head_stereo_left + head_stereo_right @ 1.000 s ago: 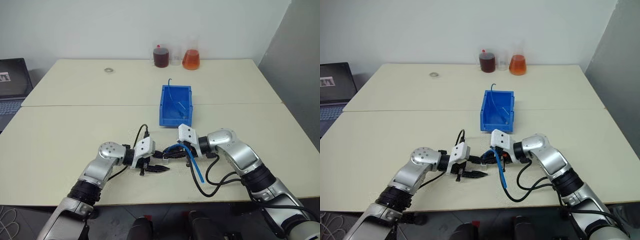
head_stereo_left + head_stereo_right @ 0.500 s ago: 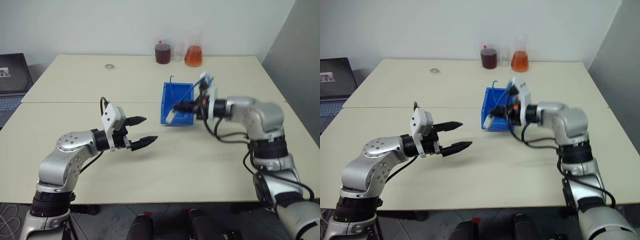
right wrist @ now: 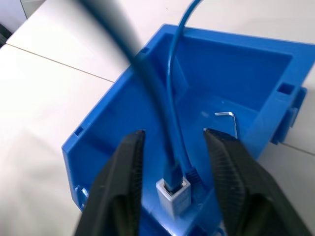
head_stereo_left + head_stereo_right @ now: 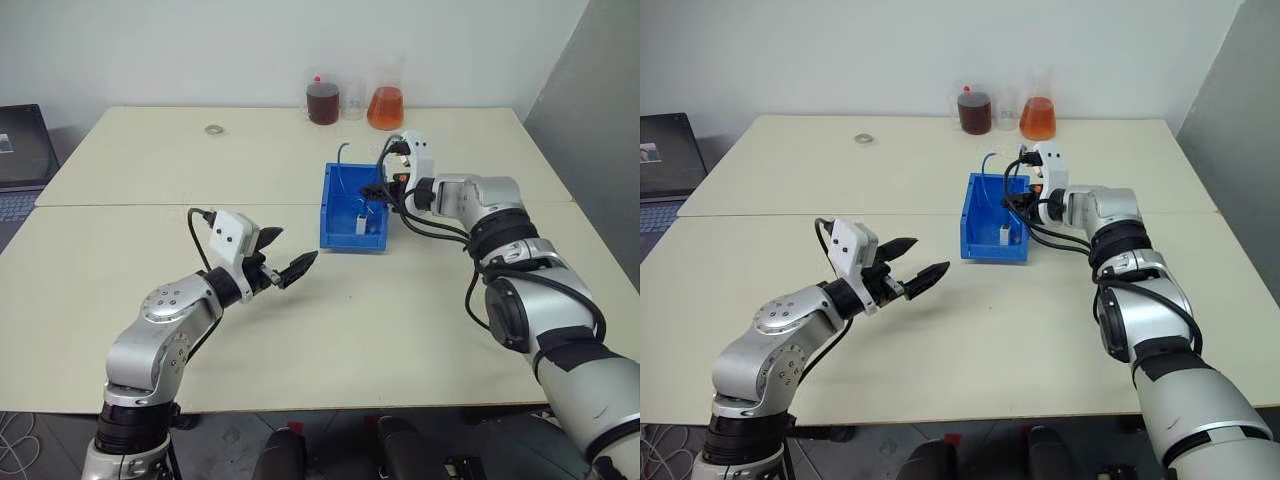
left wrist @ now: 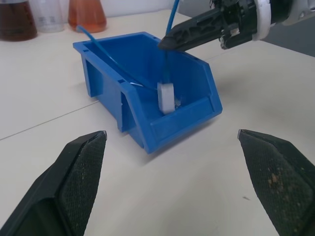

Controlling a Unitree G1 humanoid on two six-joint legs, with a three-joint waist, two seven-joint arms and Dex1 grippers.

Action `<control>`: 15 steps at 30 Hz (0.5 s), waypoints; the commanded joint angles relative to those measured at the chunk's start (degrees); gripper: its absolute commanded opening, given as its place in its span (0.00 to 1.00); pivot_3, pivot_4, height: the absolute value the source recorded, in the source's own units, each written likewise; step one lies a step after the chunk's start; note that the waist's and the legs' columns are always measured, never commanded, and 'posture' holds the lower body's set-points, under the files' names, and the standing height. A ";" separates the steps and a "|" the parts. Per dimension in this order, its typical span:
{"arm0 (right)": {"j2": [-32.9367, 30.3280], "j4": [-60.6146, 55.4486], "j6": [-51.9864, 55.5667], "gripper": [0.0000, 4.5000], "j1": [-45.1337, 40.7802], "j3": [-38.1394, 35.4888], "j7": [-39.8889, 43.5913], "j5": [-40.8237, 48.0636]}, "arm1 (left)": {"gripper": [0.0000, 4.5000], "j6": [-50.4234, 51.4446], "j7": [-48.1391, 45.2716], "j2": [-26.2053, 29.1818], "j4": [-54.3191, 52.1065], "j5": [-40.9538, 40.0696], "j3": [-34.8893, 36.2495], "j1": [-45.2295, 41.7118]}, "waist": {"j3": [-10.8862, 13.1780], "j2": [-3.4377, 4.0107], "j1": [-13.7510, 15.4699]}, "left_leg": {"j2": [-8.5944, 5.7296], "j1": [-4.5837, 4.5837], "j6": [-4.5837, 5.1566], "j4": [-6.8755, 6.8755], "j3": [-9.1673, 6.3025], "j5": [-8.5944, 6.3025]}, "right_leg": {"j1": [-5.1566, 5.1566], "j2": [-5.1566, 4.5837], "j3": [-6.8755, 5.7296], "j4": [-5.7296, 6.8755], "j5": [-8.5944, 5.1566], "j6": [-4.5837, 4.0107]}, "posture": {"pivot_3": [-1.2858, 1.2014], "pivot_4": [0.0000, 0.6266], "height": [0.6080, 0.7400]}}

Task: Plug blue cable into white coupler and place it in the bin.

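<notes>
The blue cable (image 3: 173, 123) is plugged into the white coupler (image 3: 173, 195), which sits inside the bin (image 4: 338, 238). The right gripper (image 3: 172, 162) hovers over the bin, fingers apart around the cable. The left gripper (image 4: 288, 256) hangs wide and empty to the near left.

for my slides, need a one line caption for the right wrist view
Open right gripper above the bin, blue cable plugged into the white coupler.
</notes>
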 commanded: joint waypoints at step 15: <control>-5.67 -17.96 2.32 0.99 3.83 1.21 3.86 -2.31 | 1.00 0.20 2.50 0.46 -1.33 -0.57 0.80 -2.52 | 0.00 0.00 0.05 | -0.01 -0.01 -0.01 0.00 -0.01 0.00 | 0.00 0.00 -0.01 -0.01 0.00 0.00 | 0.52 0.24 1.00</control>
